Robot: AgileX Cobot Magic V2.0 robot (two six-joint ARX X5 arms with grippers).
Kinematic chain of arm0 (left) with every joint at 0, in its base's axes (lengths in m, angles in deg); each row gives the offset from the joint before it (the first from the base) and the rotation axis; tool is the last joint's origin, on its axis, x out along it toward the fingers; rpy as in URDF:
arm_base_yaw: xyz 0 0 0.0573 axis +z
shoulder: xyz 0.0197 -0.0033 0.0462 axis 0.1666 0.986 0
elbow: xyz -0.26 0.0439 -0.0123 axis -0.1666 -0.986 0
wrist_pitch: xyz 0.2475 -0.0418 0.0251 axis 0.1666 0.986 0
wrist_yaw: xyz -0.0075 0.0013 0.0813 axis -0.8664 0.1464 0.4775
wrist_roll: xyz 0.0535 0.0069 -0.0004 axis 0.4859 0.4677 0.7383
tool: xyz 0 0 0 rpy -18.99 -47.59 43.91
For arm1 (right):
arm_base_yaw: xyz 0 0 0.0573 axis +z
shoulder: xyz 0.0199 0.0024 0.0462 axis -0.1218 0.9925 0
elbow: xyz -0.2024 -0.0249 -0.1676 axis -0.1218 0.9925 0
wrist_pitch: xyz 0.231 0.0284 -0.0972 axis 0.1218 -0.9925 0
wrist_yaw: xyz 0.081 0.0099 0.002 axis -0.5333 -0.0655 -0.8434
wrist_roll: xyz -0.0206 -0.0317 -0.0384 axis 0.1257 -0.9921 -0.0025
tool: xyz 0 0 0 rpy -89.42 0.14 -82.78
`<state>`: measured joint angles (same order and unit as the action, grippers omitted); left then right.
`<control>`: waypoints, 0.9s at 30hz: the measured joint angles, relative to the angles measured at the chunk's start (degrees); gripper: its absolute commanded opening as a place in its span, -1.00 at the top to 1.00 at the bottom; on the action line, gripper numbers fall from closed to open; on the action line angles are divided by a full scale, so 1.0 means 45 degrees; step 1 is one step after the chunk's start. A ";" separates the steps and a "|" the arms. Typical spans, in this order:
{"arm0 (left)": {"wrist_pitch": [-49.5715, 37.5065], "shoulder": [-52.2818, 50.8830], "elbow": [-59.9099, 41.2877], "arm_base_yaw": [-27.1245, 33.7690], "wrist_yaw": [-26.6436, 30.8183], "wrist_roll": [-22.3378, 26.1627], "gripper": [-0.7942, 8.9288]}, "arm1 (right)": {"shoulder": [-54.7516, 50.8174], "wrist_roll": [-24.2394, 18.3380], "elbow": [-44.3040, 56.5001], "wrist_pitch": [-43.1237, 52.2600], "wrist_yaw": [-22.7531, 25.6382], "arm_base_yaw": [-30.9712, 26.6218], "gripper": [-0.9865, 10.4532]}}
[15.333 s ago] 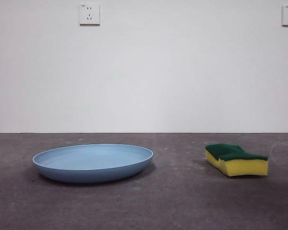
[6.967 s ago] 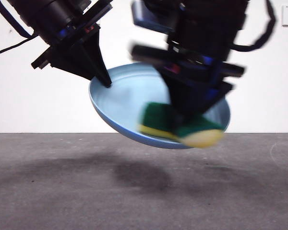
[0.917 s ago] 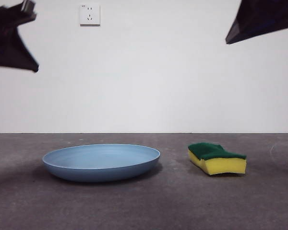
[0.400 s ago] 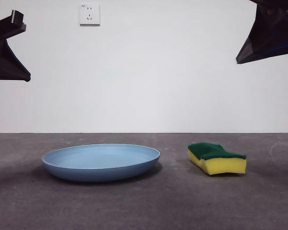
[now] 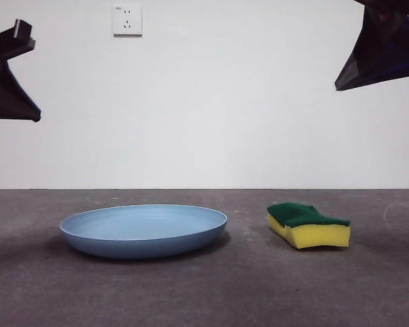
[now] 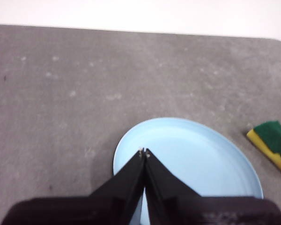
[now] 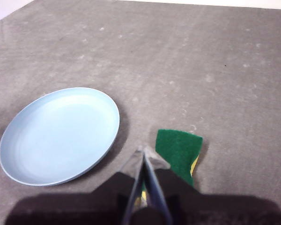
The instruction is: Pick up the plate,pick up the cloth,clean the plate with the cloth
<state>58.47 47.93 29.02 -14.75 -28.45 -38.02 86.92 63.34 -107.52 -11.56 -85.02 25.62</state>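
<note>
The light-blue plate point(image 5: 144, 229) lies flat on the grey table, left of centre. To its right rests the cloth point(image 5: 308, 225), a yellow sponge with a green top. My left gripper point(image 6: 144, 152) hangs shut high above the plate point(image 6: 192, 164), holding nothing; it shows as a black tip point(image 5: 10, 78) at the upper left. High above the cloth point(image 7: 178, 149), my right gripper point(image 7: 144, 151) is shut and empty, a black tip point(image 5: 382, 51) at the upper right. The right wrist view also takes in the plate point(image 7: 58, 133), and the left wrist view a corner of the cloth point(image 6: 274, 143).
A white wall stands behind the table with a socket point(image 5: 127, 20) at the upper left. The grey tabletop point(image 5: 204, 293) stretches in front of both objects.
Over the last second both arm tips drew a little outward and lower in the picture. Plate and cloth lie still on the table; earlier they were held up and rubbed together.
</note>
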 measured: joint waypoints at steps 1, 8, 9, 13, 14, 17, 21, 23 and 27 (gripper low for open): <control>0.0325 -0.0209 0.0000 0.0005 0.0019 0.0000 0.84 | 0.0000 0.0000 0.0000 -0.0005 0.0000 0.0000 0.82; 0.3026 -0.3764 0.0000 0.0355 0.0534 0.0797 0.84 | 0.0000 0.0000 0.0000 0.0000 0.0000 0.0000 0.82; 0.3152 -0.4337 0.0000 0.0510 0.0573 0.1005 0.84 | 0.0000 0.0000 0.0000 0.0000 0.0000 0.0000 0.82; 0.3322 -0.6008 -0.0010 0.1263 0.0559 0.1909 0.84 | 0.0000 0.0000 0.0000 0.0000 0.0000 0.0000 0.82; 0.3342 -0.6241 -0.0063 0.1477 0.0529 0.2127 0.84 | 0.0000 0.0000 0.0000 0.0000 0.0000 0.0000 0.82; 0.3356 -0.6839 -0.0656 0.2157 -0.0029 0.2637 0.84 | 0.0000 0.0000 0.0000 0.0000 0.0000 0.0000 0.82; 0.3361 -0.7480 -0.1729 0.2963 -0.0782 0.2885 0.84 | 0.0000 0.0000 0.0000 0.0000 0.0000 0.0000 0.82; 0.3075 -0.7825 -0.2336 0.3293 -0.1151 0.2890 0.84 | 0.0000 0.0000 0.0000 0.0000 0.0000 0.0000 0.82; 0.2390 -0.8597 -0.3449 0.3711 -0.1933 0.2871 0.84 | 0.0000 0.0000 0.0000 0.0000 0.0000 0.0000 0.82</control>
<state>69.23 9.24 13.50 1.95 -37.15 -25.10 86.92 63.34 -107.52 -11.56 -85.02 25.62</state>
